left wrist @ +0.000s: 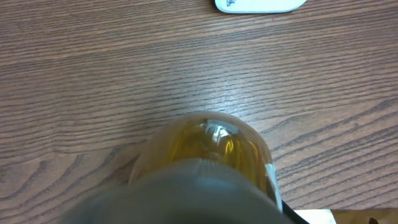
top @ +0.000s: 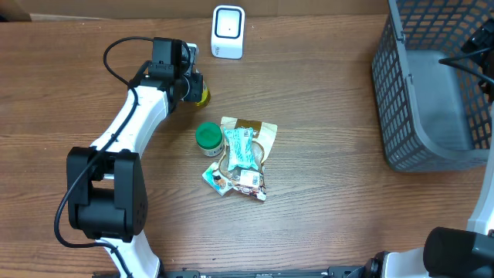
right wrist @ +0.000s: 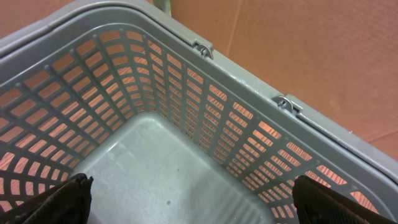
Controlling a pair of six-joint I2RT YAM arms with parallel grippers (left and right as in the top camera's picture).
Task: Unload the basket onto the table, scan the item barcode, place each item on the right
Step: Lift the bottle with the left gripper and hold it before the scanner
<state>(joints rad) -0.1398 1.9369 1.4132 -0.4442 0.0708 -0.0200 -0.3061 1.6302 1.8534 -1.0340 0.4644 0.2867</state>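
Currently, the left gripper (top: 196,85) is straddling the yellow bottle (top: 202,96), at seven o'clock from the scanner (top: 228,31), for barcode presentation; whether it is clamping cannot be told. The right gripper (right wrist: 193,190) is idling released over the basket (right wrist: 249,81).

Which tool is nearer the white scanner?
Left. The left tool is close by the scanner, at the yellow bottle; the right tool hangs over the grey basket, far to the right.

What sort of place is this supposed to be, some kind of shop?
Probably a mock shop checkout on a wooden table: there is a white barcode scanner, a grey plastic shopping basket, and a small pile of packaged goods in the middle.
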